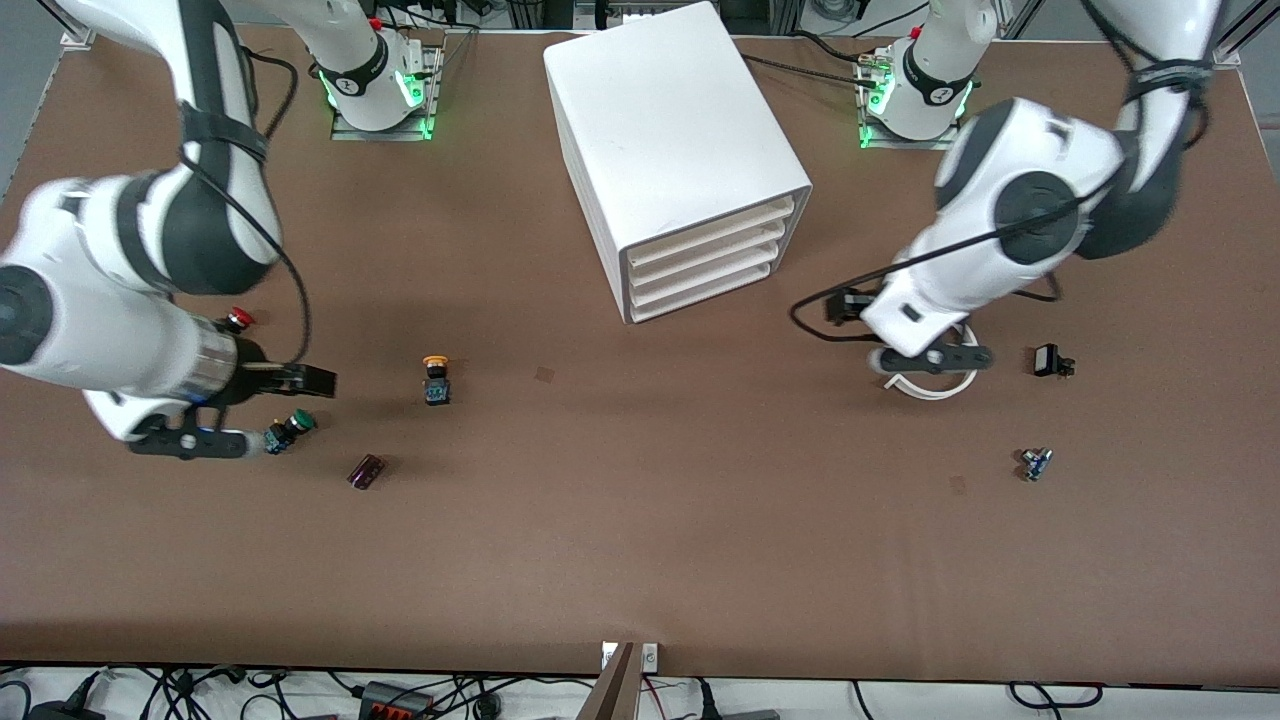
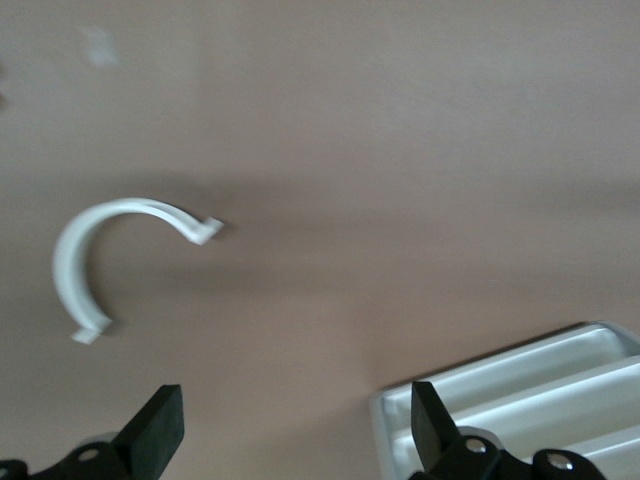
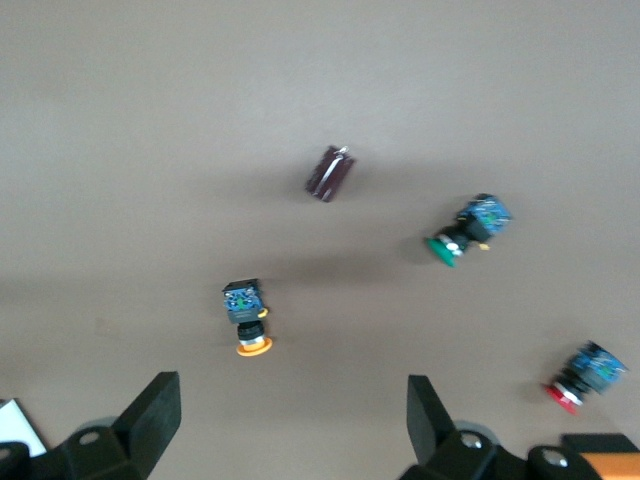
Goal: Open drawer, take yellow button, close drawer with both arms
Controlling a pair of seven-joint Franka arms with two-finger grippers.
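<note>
The button (image 1: 436,380) lies on the surface, nearer the front camera than the cabinet (image 1: 675,160), toward the right arm's end. It looks light, rigid and tippable; gripping its blue base seems safest. The right gripper (image 1: 262,405) and left gripper (image 1: 925,355) are wide open, empty.

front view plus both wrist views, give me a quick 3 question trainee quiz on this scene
1. True or false: the yellow-orange button lies on the table, out of the cabinet.
2. Which button lies nearest the right pincer? A) red-capped button B) green-capped button C) yellow-orange button
3. Fill in: the left pincer hangs open over the table between the white curved clip and the ______.

Key: 1 true; 2 C; 3 cabinet. All four drawer fronts look pushed in, and both pincers are open and hold nothing.
</note>
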